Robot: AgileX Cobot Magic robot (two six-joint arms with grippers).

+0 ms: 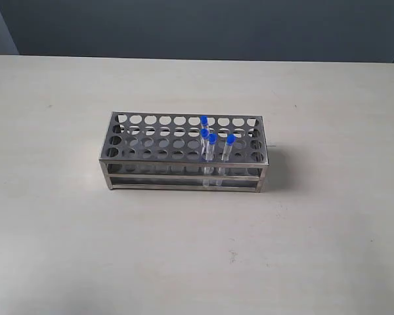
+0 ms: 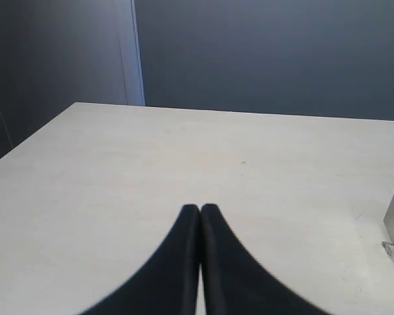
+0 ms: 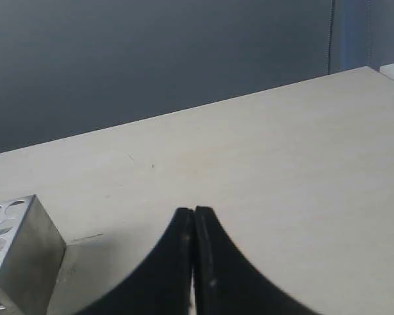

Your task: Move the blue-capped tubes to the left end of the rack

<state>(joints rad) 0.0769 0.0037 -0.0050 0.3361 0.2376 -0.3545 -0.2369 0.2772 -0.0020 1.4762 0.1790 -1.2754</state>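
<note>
On a pale beige table (image 1: 65,249) before a dark grey-blue wall (image 1: 197,26), one steel rack (image 1: 157,172) held four blue-capped tubes (image 1: 212,149) upright, right of its middle. Only the wrist views showed the left gripper (image 2: 200,210) and right gripper (image 3: 194,211), both pressed closed and empty.

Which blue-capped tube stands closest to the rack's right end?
The tube standing apart on the right; the other three cluster together just left of it.

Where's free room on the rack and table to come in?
Every hole in the rack left of the blue-capped tubes is empty. The table around the rack is bare. Crowded only at the tube cluster, right of centre.
</note>
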